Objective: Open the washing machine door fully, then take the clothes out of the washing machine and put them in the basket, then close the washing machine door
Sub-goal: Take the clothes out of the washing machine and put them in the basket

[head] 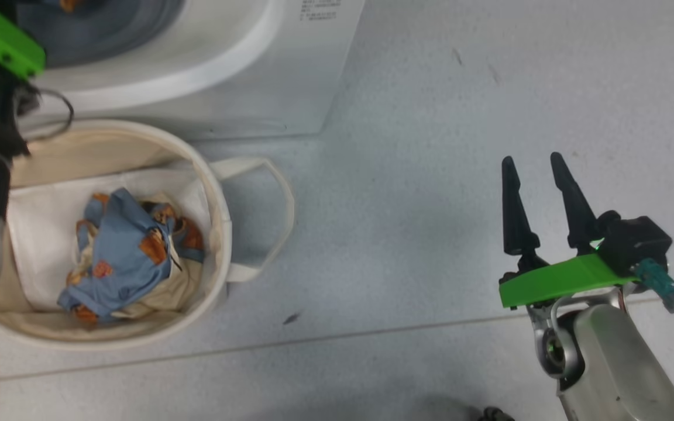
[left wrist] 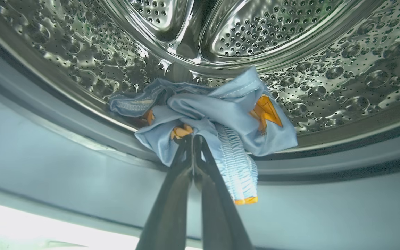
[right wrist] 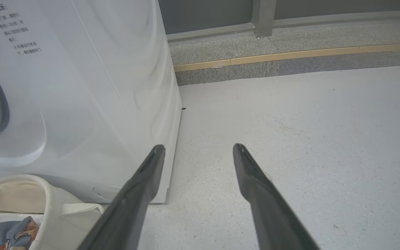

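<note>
My left gripper [left wrist: 192,138] is shut on a light blue garment [left wrist: 217,118] with orange prints, which lies at the lower lip of the steel drum inside the washing machine [head: 243,88]. Another blue printed garment [head: 132,251] lies crumpled in the cream basket [head: 220,234] on the floor in front of the washer. My right gripper [head: 535,162] hangs open over bare floor to the right, with nothing between its fingers [right wrist: 252,170]. The door is out of view.
The basket's loop handle [head: 278,204] sticks out to the right. A white sheet [head: 38,234] lines the basket. Grey floor [head: 430,146] stretches right of the washer, and a raised kerb with a tan strip [right wrist: 290,55] runs behind it.
</note>
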Available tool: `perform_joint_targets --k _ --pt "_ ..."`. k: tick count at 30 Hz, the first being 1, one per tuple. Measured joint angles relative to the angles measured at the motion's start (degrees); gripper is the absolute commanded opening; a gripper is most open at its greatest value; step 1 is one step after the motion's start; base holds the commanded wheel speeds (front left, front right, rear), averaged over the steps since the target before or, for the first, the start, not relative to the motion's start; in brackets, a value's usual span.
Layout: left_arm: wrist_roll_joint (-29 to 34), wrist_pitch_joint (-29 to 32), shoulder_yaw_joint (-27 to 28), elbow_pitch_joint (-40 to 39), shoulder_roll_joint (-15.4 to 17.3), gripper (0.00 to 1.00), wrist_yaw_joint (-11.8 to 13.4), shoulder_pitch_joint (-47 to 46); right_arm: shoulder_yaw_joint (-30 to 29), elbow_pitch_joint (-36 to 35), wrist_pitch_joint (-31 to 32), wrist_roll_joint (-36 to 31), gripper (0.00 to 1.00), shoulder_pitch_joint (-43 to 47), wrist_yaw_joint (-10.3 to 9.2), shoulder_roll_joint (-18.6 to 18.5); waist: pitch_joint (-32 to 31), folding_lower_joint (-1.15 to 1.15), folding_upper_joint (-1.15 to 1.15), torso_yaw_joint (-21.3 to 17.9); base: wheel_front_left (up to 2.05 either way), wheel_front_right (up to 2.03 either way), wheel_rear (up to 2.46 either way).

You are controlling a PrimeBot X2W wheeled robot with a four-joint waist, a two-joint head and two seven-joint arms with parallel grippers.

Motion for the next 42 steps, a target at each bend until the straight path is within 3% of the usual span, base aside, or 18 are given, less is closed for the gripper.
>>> perform_joint_targets --k 12,26,29,35,42 --pt "-6.3 -7.3 -4.7 -6.5 3.0 0.0 0.0 11.4 1.7 2.8 0.0 1.5 1.0 1.3 0.0 0.0 -7.3 0.0 0.0 0.6 0.0 0.0 0.0" --pt "-12.3 -15.7 -9.9 -22.6 7.9 0.0 0.0 27.7 3.4 5.4 0.0 2.6 1.0 4.6 0.0 0.0 -15.7 0.0 0.0 2.2 0.0 0.0 0.0" --pt "-11.6 -15.9 -9.8 -26.0 9.0 0.0 0.0 31.3 3.5 5.9 0.0 2.8 1.0 5.2 0.0 0.0 -17.0 0.0 0.0 2.7 0.0 0.0 0.0" --pt "-6.0 -15.9 -3.4 -35.5 9.7 0.0 0.1 41.3 3.8 6.4 0.0 3.1 1.0 6.4 0.0 0.1 -19.6 0.0 0.0 3.6 0.0 0.0 0.0" --pt "-3.6 -16.0 -0.3 -46.0 9.6 0.0 3.5 52.9 4.1 6.8 0.0 3.5 1.0 7.3 0.0 0.3 -21.0 -0.01 0.0 4.2 0.0 0.0 0.0"
